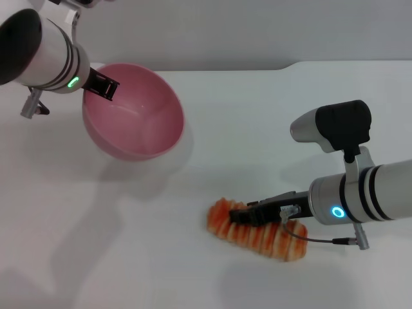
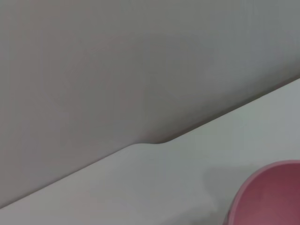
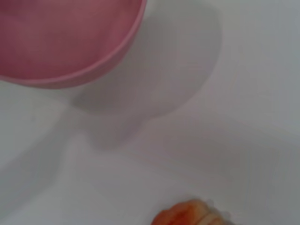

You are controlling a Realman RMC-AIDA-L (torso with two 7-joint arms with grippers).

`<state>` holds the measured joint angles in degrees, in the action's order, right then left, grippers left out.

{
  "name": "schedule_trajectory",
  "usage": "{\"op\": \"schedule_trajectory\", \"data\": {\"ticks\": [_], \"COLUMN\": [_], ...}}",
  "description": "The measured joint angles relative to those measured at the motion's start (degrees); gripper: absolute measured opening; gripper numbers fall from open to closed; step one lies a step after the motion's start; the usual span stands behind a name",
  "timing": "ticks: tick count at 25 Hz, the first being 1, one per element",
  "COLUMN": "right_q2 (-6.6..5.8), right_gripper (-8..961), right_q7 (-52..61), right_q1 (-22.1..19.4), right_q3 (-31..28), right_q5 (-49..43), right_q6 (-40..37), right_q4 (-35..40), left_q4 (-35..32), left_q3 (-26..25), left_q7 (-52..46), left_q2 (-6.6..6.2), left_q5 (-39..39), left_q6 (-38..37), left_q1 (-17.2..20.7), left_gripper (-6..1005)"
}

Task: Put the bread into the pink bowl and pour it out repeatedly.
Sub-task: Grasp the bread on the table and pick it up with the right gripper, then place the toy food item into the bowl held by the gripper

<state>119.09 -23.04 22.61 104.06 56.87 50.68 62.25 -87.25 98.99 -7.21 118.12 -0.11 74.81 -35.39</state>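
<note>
Straddling the striped orange-tan ridged toy bread (image 1: pixel 257 235), the right hand (image 1: pixel 241 215) could slip off its ridges; the left hand (image 1: pixel 103 85) grips the matte pink round bowl (image 1: pixel 133 111) by its rim.

My bowl (image 1: pixel 133 122) is a solid matte pink inside and out, with no pattern on it. The bread (image 1: pixel 257 235) under my right claw (image 1: pixel 239 216) is striped orange and pale tan across its ridged top. That claw's fingers are black, on a silver and white arm ringed with black bands and a glowing blue circle. My left claw (image 1: pixel 103 85) is black as well, its white arm carrying a black band and a small green light. The table (image 1: pixel 270 129) is plain white; the wall behind is grey.
</note>
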Motion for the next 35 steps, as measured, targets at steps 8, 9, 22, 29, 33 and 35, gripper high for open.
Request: {"op": "schedule_trajectory", "data": {"ticks": [8, 9, 22, 29, 33, 35], "right_q2": [-0.44, -0.48, -0.42, -0.27, -0.21, -0.19], "right_gripper": [416, 398, 256, 225, 194, 176], "right_q7": [0.0, 0.0, 2.5, 4.9, 7.2, 7.6], "right_q1": [-2.6, -3.0, -10.9, -12.4, -12.6, -12.5], "right_q3": [-1.0, -1.4, -9.1, -10.0, -10.3, -10.4], "right_q5": [-0.9, -1.2, -7.6, -9.9, -12.5, -12.8], "right_q6": [0.5, 0.5, 4.8, 7.5, 8.9, 9.1], "right_q4": [4.3, 5.1, 21.8, 30.9, 37.0, 38.7], "left_q4": [-0.2, -0.2, 0.3, 2.1, 2.6, 2.6], "left_q3": [-0.4, -0.4, -0.5, 0.7, 3.6, 3.6], "left_q7": [0.9, 1.0, 2.9, 3.0, 3.0, 3.0], "left_q2": [0.0, 0.0, -0.08, 0.05, 0.17, 0.17], "left_q5": [0.1, 0.1, -0.2, -1.9, -3.9, -3.9], "left_q6": [-0.1, -0.2, -1.2, -2.8, -4.3, -4.3], "left_q1": [0.6, 0.6, 1.0, 1.1, 1.0, 1.0], "left_gripper": [87, 87, 89, 90, 91, 91]}}
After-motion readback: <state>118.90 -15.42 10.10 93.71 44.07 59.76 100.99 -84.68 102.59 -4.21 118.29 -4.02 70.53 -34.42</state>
